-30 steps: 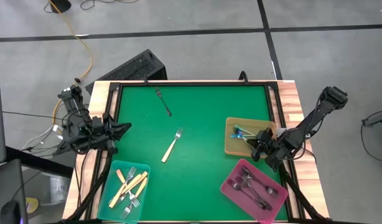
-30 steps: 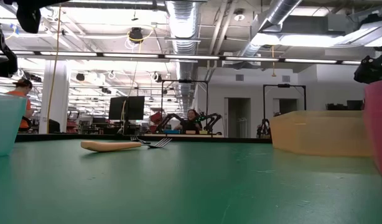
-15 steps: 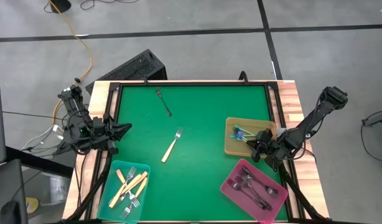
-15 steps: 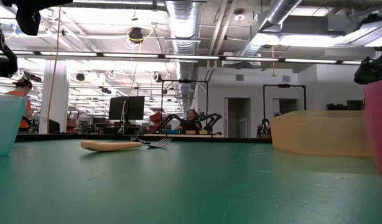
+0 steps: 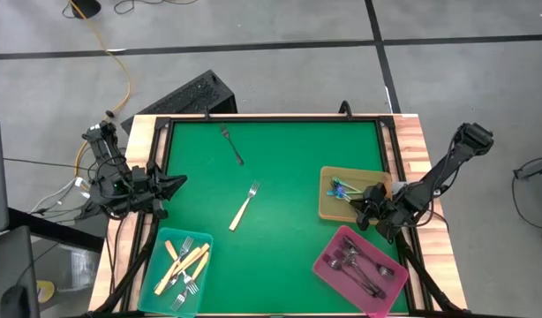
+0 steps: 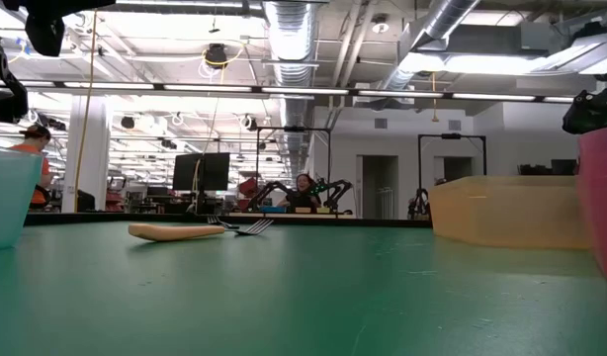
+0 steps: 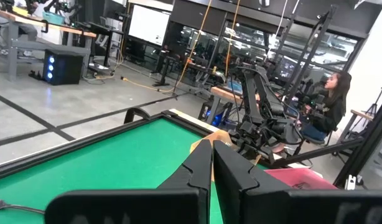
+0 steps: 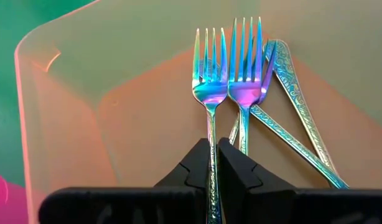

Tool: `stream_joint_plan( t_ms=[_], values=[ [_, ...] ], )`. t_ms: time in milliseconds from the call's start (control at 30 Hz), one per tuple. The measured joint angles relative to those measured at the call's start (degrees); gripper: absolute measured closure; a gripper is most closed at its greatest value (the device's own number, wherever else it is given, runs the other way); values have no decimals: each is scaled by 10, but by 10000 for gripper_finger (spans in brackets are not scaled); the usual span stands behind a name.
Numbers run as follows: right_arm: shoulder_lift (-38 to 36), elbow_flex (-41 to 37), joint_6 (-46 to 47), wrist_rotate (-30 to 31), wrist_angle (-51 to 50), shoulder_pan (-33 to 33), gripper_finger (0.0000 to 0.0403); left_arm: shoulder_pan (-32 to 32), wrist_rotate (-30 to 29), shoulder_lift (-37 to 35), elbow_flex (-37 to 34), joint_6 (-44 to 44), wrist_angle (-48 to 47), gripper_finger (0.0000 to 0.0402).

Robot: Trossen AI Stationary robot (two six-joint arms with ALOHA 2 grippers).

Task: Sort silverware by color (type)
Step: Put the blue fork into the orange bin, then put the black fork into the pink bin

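Observation:
My right gripper hangs over the tan tray at the table's right, shut on an iridescent fork. Several more iridescent pieces lie beside it on the tray floor. A cream-handled fork lies flat mid-table, and a dark fork lies flat near the far edge. The teal tray holds several cream-handled forks. The pink tray holds dark forks. My left gripper is shut and holds nothing, level at the table's left edge. My right gripper has the iridescent fork's handle between its two fingers, below the neck. The fingers slant down into the tray and lie along the fork. The fork's tined head rests on the tray floor beside the other forks.
The green mat is bare between the two loose forks and the trays. A black frame rail edges the table. In the low view the tan tray and pink tray stand at the right and the teal tray at the left.

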Motion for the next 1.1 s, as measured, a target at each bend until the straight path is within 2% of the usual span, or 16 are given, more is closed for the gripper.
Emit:
stream_joint_plan(
  t_ms=[333,667,833,967,1100],
  values=[
    [0,0,0,2,-7,-12,353,0,0,0,0,-4,0,401],
    [0,0,-16,-10,-14,-55,293,0,0,0,0,-4,0,401],
    [0,3,-16,-12,-14,-62,276,0,-1,0,0,-14,1,401],
    [0,20,-34,-12,-14,-69,271,0,-41,0,0,-58,1,401],
    [0,50,-86,-12,-13,-86,271,1,-82,0,0,-61,1,401]
  ],
)
